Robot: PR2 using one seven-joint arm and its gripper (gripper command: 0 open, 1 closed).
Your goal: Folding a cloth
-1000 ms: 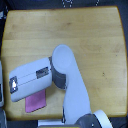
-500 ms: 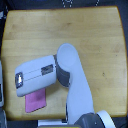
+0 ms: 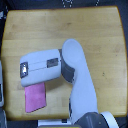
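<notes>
Near the bench's left edge on the exterior view's left, the pincer (image 3: 22, 70) is seen only as the dark end of the white forearm, and whether it is wide or narrow cannot be told, since the fingers are hidden from above. Just below it lies the cloth (image 3: 35, 97), a pink-magenta rectangle spread flat near the bench's lower-left corner, its upper edge tucked under the forearm's shadow and its lower edge close to the bench's near edge. No part of it appears to be lifted.

The cloth is judged to be thin, light and limp: it would likely sag and drape when raised, and could slide on the smooth wood if pushed rather than pinched. A hold is best taken at a corner or along a short edge, where a single layer can be nipped; the lower corners are the ones left uncovered.

The bench (image 3: 75, 27) is a broad wooden top, and ample open room is left toward its far edge and its right side. Little margin is left below the cloth and to its left, where a pale object (image 3: 1, 90) stands at the bench's edge, so a drag that way could carry the fabric over the side.
</notes>
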